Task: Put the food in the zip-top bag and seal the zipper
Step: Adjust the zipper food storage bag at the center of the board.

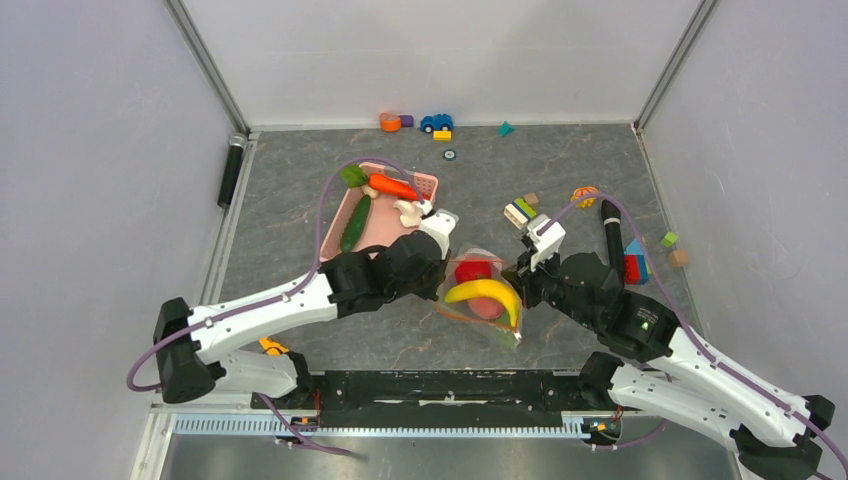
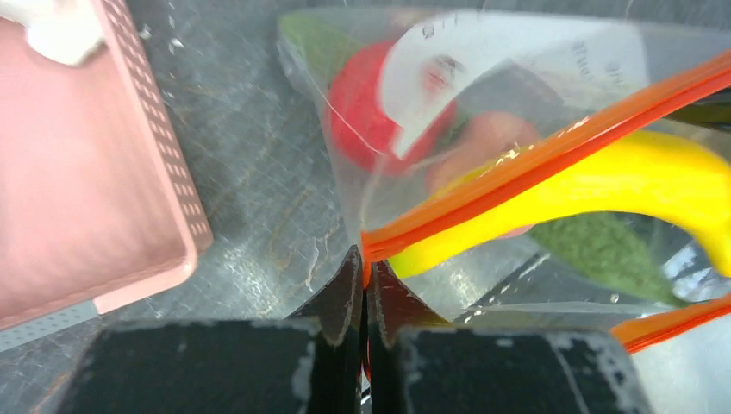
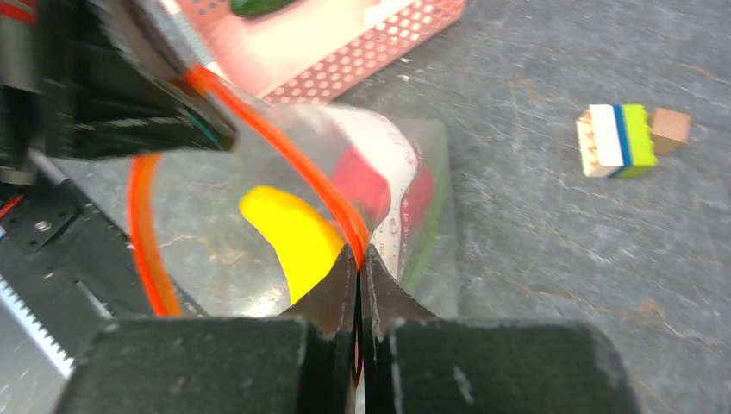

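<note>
Left of centre in the overhead view lies the pink basket, with a green cucumber, an orange carrot and a white mushroom in it. Just right of it the left gripper has its jaws pressed together on the orange-red zipper at the left end of the bag's mouth. In the middle of the frame sits the zip-top bag, clear plastic with its mouth gaping; a yellow banana pokes across the opening, and a red tomato and a pink piece lie inside. Right of the bag, the right gripper is likewise clamped tight on the zipper strip at the other end. Coloured toy blocks lie scattered toward the upper right.
</note>
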Motion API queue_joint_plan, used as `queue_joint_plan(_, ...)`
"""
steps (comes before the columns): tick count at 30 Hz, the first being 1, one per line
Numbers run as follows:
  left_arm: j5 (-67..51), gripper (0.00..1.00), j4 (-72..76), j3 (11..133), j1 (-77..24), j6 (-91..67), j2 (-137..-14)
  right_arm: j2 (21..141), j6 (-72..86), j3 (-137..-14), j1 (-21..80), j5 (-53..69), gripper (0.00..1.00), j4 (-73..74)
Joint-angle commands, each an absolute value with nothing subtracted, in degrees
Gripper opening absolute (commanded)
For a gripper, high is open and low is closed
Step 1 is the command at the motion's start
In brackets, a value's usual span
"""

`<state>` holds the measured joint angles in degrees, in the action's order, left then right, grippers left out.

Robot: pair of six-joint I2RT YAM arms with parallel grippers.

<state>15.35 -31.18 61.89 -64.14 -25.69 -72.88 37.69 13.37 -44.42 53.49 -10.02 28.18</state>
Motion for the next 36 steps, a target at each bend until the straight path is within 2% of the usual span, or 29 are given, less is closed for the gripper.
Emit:
queue_joint_plan(1, 23.7, 0.02, -27.9, 65.9, -64.3, -24.0, -67.7, 37.8, 13.8, -44.6, 53.6, -22.0, 0.00, 30.5)
queue_joint_plan(6, 27.0, 0.02, -26.0, 67.3, -64.4, -22.1, -66.5, 41.6, 16.6, -45.0, 53.6, -32.7, 0.00, 37.6)
queue_joint_plan(15, 26.9, 0.02, -22.4, 70.4, -64.3, -19.9, -72.1, 41.1, 12.3, -45.1, 53.6, -24.0, 0.00, 33.3)
queue_joint_plan(19, 24.7, 0.02, -21.8, 72.1, -64.4, -19.7, -74.5, 39.2, 10.0, -44.9, 53.6, -19.4, 0.11, 31.1)
queue_joint_plan(21, 23.4, 0.02, -21.1, 72.3, -64.3, -19.4, -74.9, 38.4, 9.3, -44.4, 53.6, -17.9, 0.26, 30.2)
queue_joint_plan(24, 21.0, 0.02, -20.2, 72.4, -64.3, -18.8, -74.8, 37.7, 8.0, -43.4, 53.6, -16.2, 0.41, 28.1)
queue_joint_plan(30, 15.6, 0.02, -18.2, 72.8, -64.3, -16.8, -75.2, 39.3, 6.9, -44.4, 53.6, -13.7, 0.48, 25.5)
queue_joint_plan(36, 9.6, 0.02, -18.0, 75.0, -64.3, -14.0, -78.2, 42.0, 7.7, -44.7, 53.6, -14.5, 0.47, 22.5)
